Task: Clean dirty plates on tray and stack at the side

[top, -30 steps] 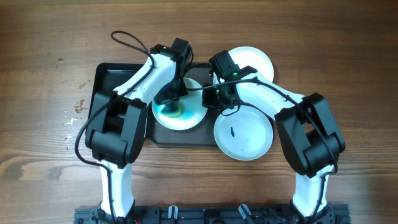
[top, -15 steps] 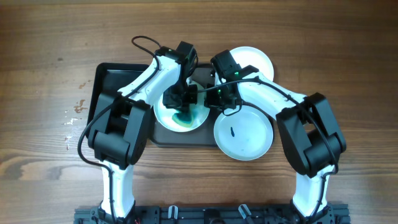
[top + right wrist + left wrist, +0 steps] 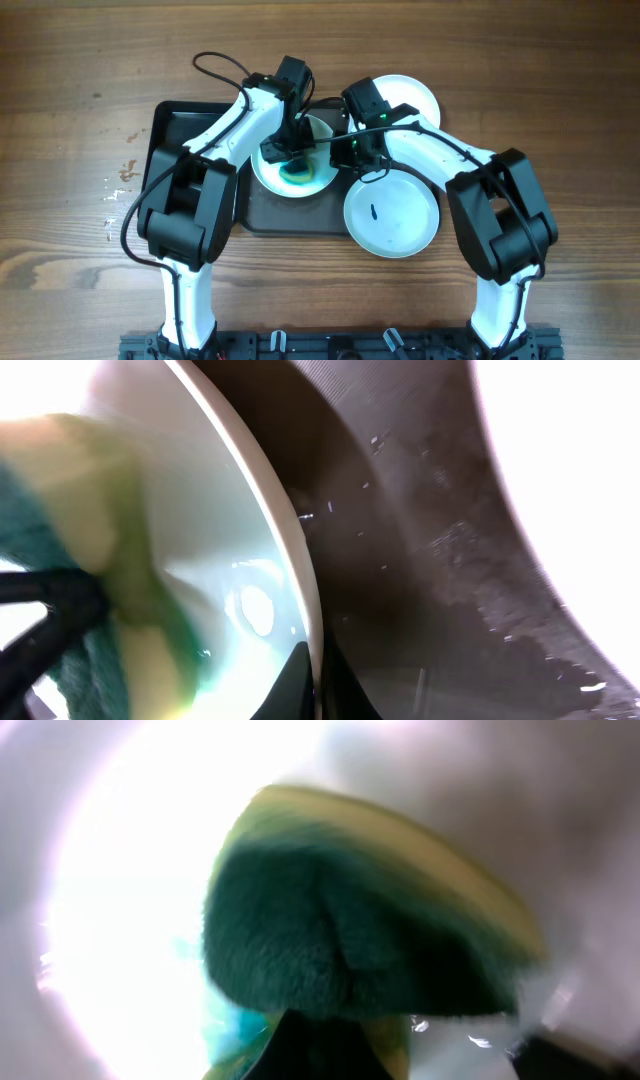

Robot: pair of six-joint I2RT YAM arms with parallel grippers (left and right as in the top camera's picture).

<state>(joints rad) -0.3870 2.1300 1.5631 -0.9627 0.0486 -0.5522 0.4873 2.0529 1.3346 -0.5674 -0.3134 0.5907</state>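
The dark grey tray (image 3: 175, 125) lies left of centre. One white plate (image 3: 318, 180) rests at its right end, tinted blue-green where it has been wiped. My left gripper (image 3: 290, 163) is shut on a green and yellow sponge (image 3: 295, 172) and presses it on that plate; the sponge (image 3: 350, 930) fills the left wrist view. My right gripper (image 3: 345, 155) is shut on the plate's right rim (image 3: 290, 530). A second plate (image 3: 400, 225) with a dark blue smear (image 3: 372, 212) overlaps the tray's right front corner. A third plate (image 3: 412, 98) lies at the back right.
Both arms reach over the tray, and a black cable (image 3: 215, 65) loops behind the left arm. Small pale stains (image 3: 125, 175) mark the wood left of the tray. In the right wrist view the dark tray floor (image 3: 400, 560) lies beside the gripped plate.
The left gripper has swept the sponge from the plate's left side to its middle. The plate has shifted a little toward the back. The right gripper keeps its hold on the rim.
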